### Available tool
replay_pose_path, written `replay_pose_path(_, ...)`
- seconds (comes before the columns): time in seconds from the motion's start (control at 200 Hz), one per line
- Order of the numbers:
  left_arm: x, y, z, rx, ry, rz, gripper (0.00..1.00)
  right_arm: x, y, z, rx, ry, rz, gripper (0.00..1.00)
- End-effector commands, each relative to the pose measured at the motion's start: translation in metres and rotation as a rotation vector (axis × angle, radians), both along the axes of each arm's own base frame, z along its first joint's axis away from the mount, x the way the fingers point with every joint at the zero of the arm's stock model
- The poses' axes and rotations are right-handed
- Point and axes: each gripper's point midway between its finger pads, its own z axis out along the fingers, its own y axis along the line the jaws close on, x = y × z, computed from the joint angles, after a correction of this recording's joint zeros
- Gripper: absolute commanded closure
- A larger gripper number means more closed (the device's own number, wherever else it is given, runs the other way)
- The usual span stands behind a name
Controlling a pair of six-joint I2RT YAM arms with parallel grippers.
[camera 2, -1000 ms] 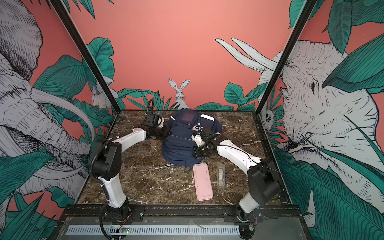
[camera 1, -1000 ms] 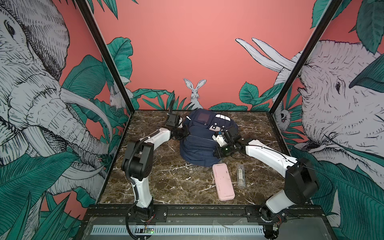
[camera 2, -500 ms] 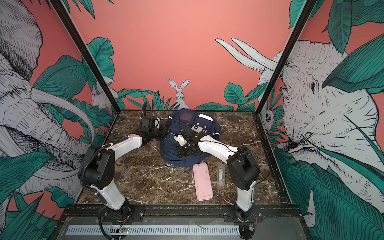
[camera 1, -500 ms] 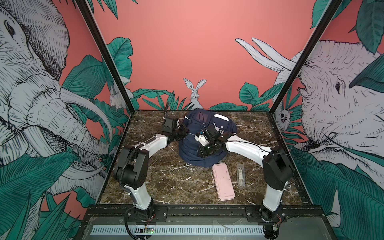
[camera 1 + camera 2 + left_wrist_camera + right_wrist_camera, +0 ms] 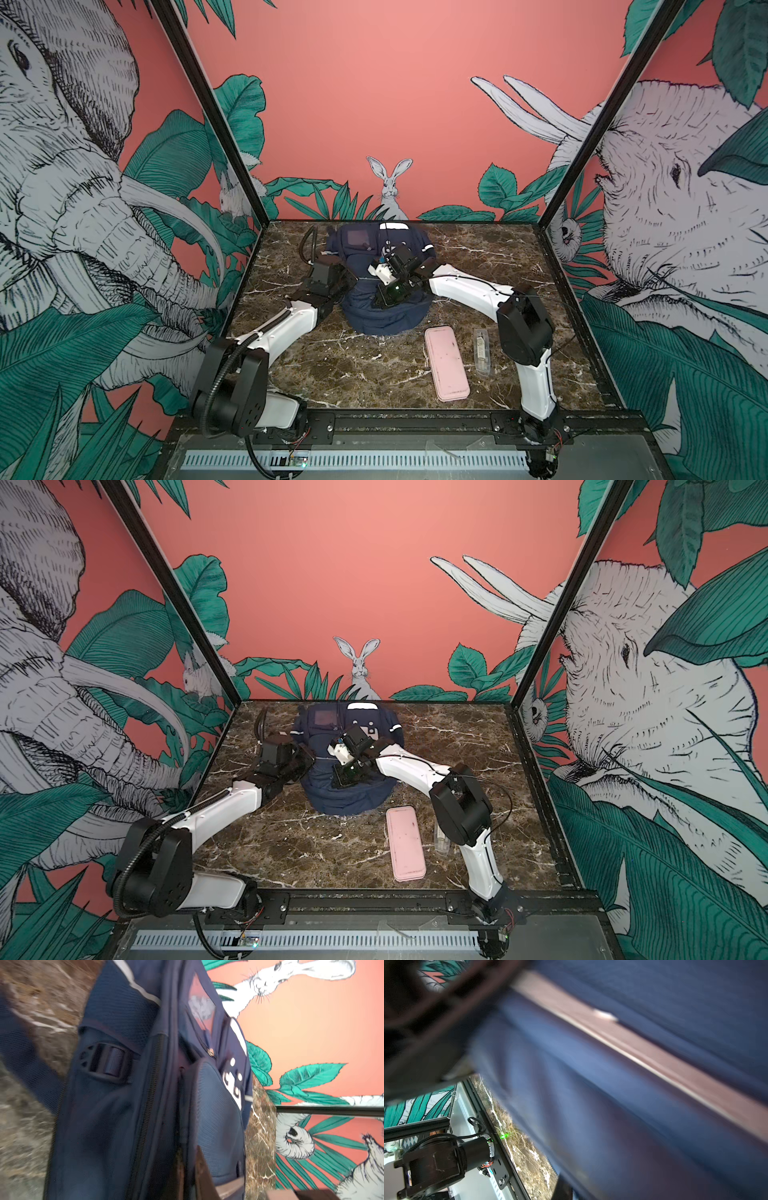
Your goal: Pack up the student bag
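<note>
A dark marble tabletop (image 5: 353, 374) is framed by coral walls painted with elephants, green leaves and a white rabbit. On the left, the left gripper (image 5: 348, 286) is pressed up against the left flank of the student bag (image 5: 386, 320). Its jaws are drawn together, and whether any fabric is pinched between them cannot be told. The bag, navy with white trim, is slumped at the back centre of the table, its front turned up toward the camera in both top views. What is inside it is hidden. A white patch (image 5: 232, 1084) with dark marks is caught on the bag in the left wrist view, but nothing on it can be read. Over the bag's front, the right gripper (image 5: 384, 297) is pointed down at the fabric with its jaws closed. The right wrist view is filled with blurred navy cloth. Further right, toward the table's front, a pink pencil case (image 5: 446, 363) is laid flat and shut. A small clear packet (image 5: 481, 351) is set just beside it, and both are clear of the grippers.
</note>
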Motion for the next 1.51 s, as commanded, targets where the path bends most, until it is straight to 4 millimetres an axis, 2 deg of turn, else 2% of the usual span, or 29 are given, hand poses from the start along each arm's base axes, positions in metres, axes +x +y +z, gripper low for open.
replay_pose_path(0.0, -0.001, -0.001, 0.030, -0.030, -0.089, 0.075, 1.00, 0.035, -0.048, 0.002, -0.063, -0.078, -0.116, 1.00)
replay_pose_path(0.115, 0.002, -0.034, 0.032, -0.056, -0.105, 0.003, 0.99, 0.034, -0.070, -0.001, -0.081, -0.072, -0.133, 1.00)
replay_pose_path(0.235, 0.008, -0.058, 0.027, -0.115, -0.091, -0.045, 0.95, 0.021, -0.069, -0.003, -0.076, -0.050, -0.105, 1.00)
replay_pose_path(0.36, 0.012, -0.069, 0.023, -0.144, -0.077, -0.051, 0.94, 0.004, -0.053, 0.001, -0.058, -0.050, -0.071, 1.00)
replay_pose_path(0.52, 0.014, -0.076, 0.028, -0.146, -0.083, -0.059, 0.94, -0.014, -0.020, 0.018, 0.005, -0.056, -0.011, 1.00)
replay_pose_path(0.725, 0.014, -0.074, 0.030, -0.128, -0.082, -0.057, 0.94, -0.018, 0.019, 0.025, 0.044, -0.051, 0.038, 1.00)
replay_pose_path(0.84, 0.013, -0.074, 0.028, -0.111, -0.073, -0.064, 0.91, -0.011, 0.023, 0.019, 0.040, -0.043, 0.016, 1.00)
replay_pose_path(0.925, 0.009, -0.069, 0.022, -0.075, -0.038, -0.075, 0.84, -0.006, 0.013, 0.016, 0.040, -0.039, -0.013, 1.00)
replay_pose_path(1.07, 0.005, -0.049, 0.016, 0.002, -0.003, -0.102, 0.59, 0.003, -0.018, 0.024, 0.057, -0.051, -0.075, 1.00)
replay_pose_path(1.265, 0.004, -0.033, -0.001, 0.062, 0.063, -0.189, 0.52, 0.008, -0.062, 0.023, 0.011, -0.071, -0.106, 1.00)
replay_pose_path(1.345, 0.008, -0.041, -0.005, 0.100, 0.084, -0.271, 0.53, 0.013, -0.086, 0.016, -0.046, -0.092, -0.131, 1.00)
replay_pose_path(1.425, 0.013, -0.063, -0.011, 0.096, 0.122, -0.392, 0.53, 0.016, -0.112, 0.008, -0.116, -0.099, -0.142, 1.00)
replay_pose_path(1.5, 0.020, -0.081, -0.016, 0.076, 0.137, -0.471, 0.55, 0.015, -0.125, 0.003, -0.138, -0.092, -0.151, 1.00)
